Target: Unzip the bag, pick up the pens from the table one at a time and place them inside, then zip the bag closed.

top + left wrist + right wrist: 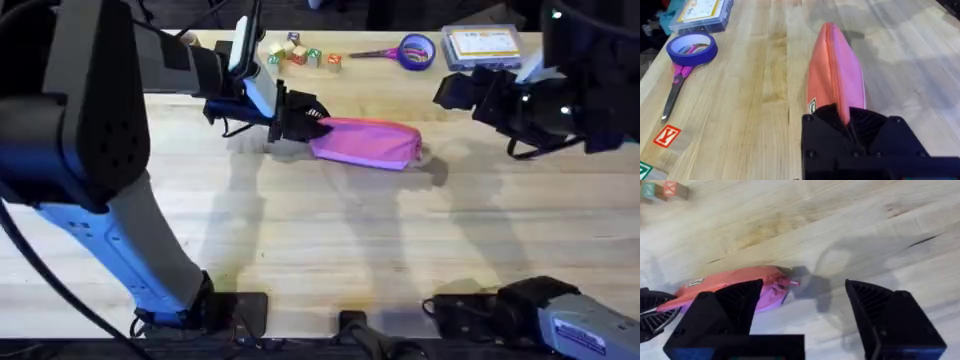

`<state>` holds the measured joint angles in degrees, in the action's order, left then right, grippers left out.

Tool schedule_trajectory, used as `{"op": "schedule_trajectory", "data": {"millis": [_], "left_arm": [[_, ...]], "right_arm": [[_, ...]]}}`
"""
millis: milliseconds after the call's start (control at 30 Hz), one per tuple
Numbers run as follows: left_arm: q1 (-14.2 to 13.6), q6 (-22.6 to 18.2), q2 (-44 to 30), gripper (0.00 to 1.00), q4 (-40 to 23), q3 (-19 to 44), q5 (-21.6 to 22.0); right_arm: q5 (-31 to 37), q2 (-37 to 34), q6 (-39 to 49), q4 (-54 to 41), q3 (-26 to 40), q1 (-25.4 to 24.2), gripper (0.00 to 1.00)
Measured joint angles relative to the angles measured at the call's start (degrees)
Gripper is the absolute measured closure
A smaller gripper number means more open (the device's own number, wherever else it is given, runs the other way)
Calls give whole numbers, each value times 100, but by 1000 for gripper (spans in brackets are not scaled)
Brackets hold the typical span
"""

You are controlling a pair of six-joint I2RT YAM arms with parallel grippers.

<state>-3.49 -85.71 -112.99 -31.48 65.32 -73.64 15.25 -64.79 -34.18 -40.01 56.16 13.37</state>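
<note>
The bright-pink bag (368, 142) lies lengthwise on the table (300, 230), toward the back middle. My left gripper (300, 118) is shut on the bag's left end; in the left wrist view its black fingers (847, 125) pinch the zipper seam of the bag (837, 70). My right gripper (455, 93) hovers open above and to the right of the bag. In the right wrist view its fingers (730, 310) stand wide apart over the bag's other end (735, 287), where a small zipper tab (790, 282) sticks out. The pens are out of view.
Along the table's far edge sit letter blocks (300, 55), purple-handled scissors (375, 54), a purple tape roll (416, 50) and a clear box with a blue lid (482, 45). The near half of the table is bare wood.
</note>
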Motion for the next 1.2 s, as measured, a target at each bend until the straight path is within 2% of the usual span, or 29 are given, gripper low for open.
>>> {"op": "schedule_trajectory", "data": {"millis": [167,200,333,367,400,667,867,1000,1200], "left_arm": [[0,-4,0,942,2,0,2],[3,11,0,815,3,0,-5],[75,17,0,189,4,0,-3],[91,36,0,57,1,0,-3],[107,42,0,21,0,0,-1],[116,36,0,8,-2,0,126],[116,36,78,7,-406,0,599],[116,38,581,7,-717,0,1037],[116,44,1882,7,-1593,0,1648]], "right_arm": [[4,230,37,-148,0,12,4],[4,260,37,-176,0,12,4],[15,296,38,-219,0,12,4],[15,294,39,-230,0,12,4],[15,296,37,-230,0,12,3],[17,296,40,-230,0,12,4],[17,347,281,-236,0,21,4],[17,585,749,-249,0,103,4],[17,1164,1138,-484,0,241,4]]}}
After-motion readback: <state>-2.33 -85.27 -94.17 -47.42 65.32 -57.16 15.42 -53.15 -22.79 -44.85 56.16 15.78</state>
